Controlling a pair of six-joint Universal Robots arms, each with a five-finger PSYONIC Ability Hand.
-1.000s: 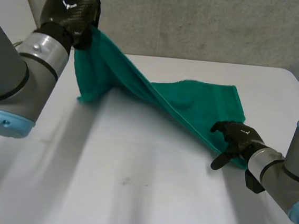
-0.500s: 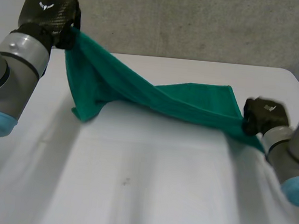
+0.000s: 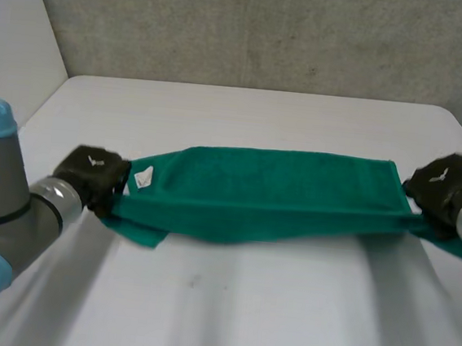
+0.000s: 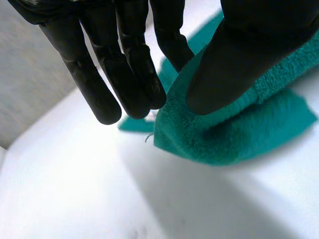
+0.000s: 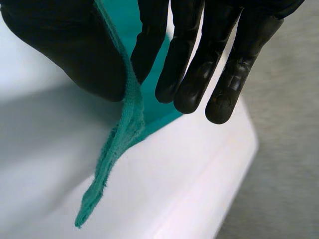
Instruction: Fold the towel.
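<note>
1. Across the middle of the flat white counter (image 3: 242, 313), a teal-green terry-cloth towel (image 3: 270, 195) runs as a long doubled band from one arm to the other. A small white label (image 3: 143, 178) sits near its left end.
2. The left robot hand (image 3: 91, 178) holds the towel's left end. In the left wrist view its thumb (image 4: 244, 55) clamps the cloth (image 4: 239, 137) against one finger, with the other fingers straight beside it.
3. The right robot hand (image 3: 447, 184) holds the right end, near the counter's right edge. In the right wrist view thumb (image 5: 65, 50) and a finger pinch the towel's hem (image 5: 128, 119), and a narrow strip hangs below them.
4. A loose towel corner hangs above the counter just beside the left robot hand.
5. A rough grey wall (image 3: 269, 29) stands behind the counter.
</note>
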